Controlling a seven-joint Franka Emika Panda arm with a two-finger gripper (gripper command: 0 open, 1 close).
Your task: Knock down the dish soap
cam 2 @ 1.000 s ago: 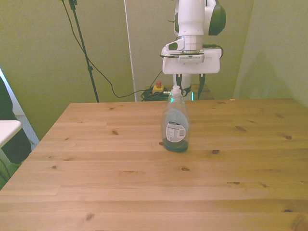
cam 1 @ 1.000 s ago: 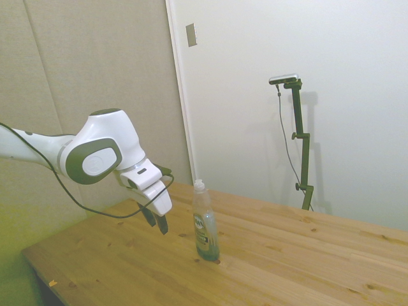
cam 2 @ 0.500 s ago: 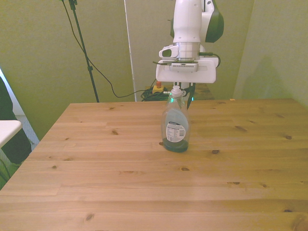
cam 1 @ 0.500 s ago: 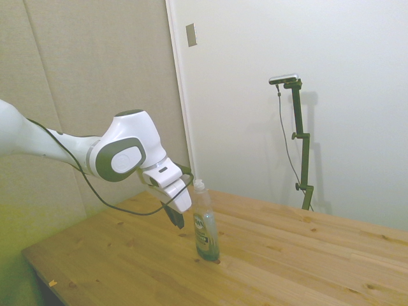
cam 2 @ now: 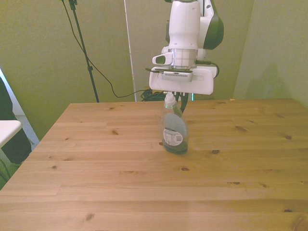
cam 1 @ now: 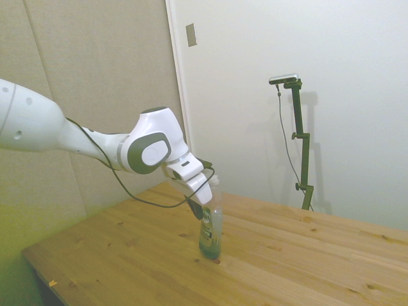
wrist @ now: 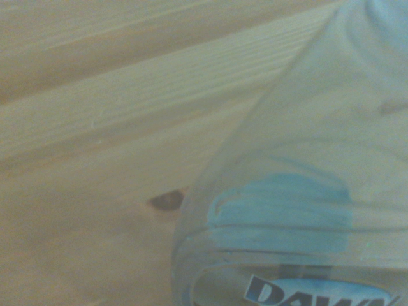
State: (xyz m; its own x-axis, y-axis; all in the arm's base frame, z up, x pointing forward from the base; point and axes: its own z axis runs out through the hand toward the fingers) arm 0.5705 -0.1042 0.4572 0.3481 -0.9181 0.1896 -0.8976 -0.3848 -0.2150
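Note:
The dish soap [cam 1: 210, 224] is a slim clear bottle of greenish-blue liquid with a white cap, on the wooden table [cam 1: 306, 255]. Its base touches the wood and its neck leans a little away from the arm. In the front view the dish soap [cam 2: 174, 132] has its cap tipped toward the front view's left. My gripper [cam 1: 196, 209] is against the bottle's upper body on the arm's side. In the front view the gripper [cam 2: 180, 97] sits right behind the neck, fingers together and partly hidden. The right part of the wrist view is filled by the bottle's shoulder and label [wrist: 299, 191].
Bare wood of the table [cam 2: 144, 192] stretches in front of the bottle and to both sides. A small yellow box with a red button [cam 2: 157, 88] and cables lie on the floor behind the far edge. A white object [cam 2: 7, 130] shows at the front view's left edge.
The arm has swung forward from behind the bottle until the gripper met its neck. The bottle, upright before, now leans, its cap lower and shifted toward the front view's left.

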